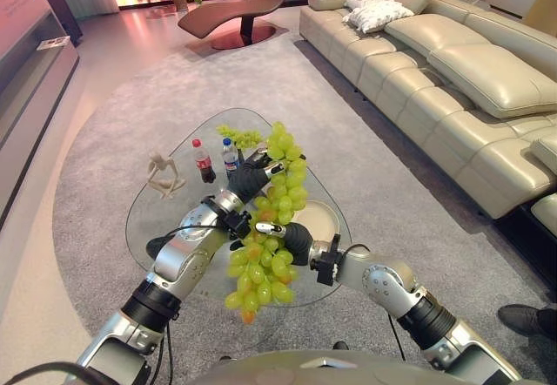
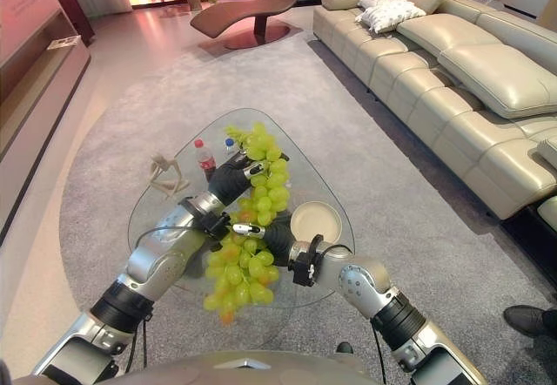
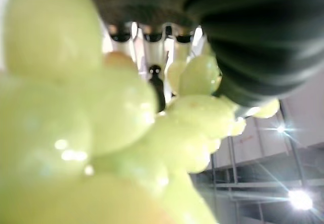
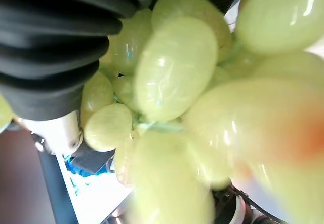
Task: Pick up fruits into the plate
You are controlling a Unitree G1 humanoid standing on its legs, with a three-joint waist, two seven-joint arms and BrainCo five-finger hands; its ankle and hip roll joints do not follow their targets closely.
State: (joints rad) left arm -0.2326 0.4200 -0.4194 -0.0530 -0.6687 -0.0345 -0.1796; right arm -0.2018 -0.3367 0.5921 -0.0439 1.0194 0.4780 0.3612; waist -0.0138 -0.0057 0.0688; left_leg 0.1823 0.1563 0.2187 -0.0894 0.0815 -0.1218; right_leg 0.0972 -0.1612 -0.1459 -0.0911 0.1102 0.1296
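Green grapes are held above the glass table [image 1: 148, 219]: one bunch [image 1: 285, 176] is gripped by the left hand [image 1: 248, 178], and the right hand [image 1: 294, 241] is closing on the same bunch. Both forearms are raised and angled inward over the table. Beside the bunch, the plate [image 2: 318, 221] is seen on the table's right part. Grapes pressed against the dark cover are shown close up in the wrist views.
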